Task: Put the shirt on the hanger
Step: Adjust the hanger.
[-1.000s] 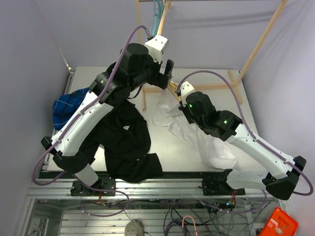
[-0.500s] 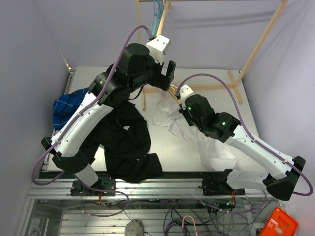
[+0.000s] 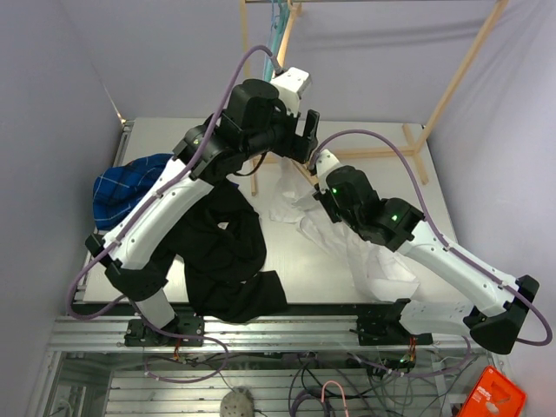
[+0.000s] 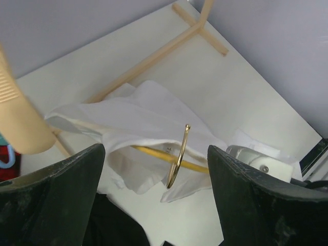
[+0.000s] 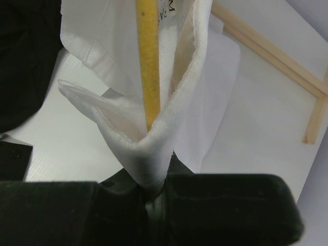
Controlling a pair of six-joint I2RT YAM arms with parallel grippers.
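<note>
Fabric is pinched in the closed jaws of the right gripper (image 5: pixel 154 185): a folded edge of the large white long-sleeved button-up shirt (image 5: pixel 200 77) rises straight out from between the fingers. The thin yellow triangular clothes hanger (image 5: pixel 148 66) runs away from the jaws inside that fold, its bar wrapped by cloth on both sides. Whether the fingers also press the bar itself cannot be told. To the jaws' left lies a black garment (image 5: pixel 25 51). Beyond them to the right runs the pale wooden rack frame (image 5: pixel 266 51) on the white table (image 5: pixel 256 118).

The left gripper (image 4: pixel 155 154) stands wide open and holds nothing. Seen between its two dark fingers (image 4: pixel 56 195), and beyond them, the hanger's thin gold wire hook (image 4: pixel 180 154) sticks up from the shirt's bunched collar, clear of both fingers. Past the hook the shirt spreads crumpled toward the rack's foot.

From above, the left gripper hangs just beside the right one, and the rest of the shirt trails back under the right arm. A blue plaid shirt (image 3: pixel 122 187) lies well off to the left.
</note>
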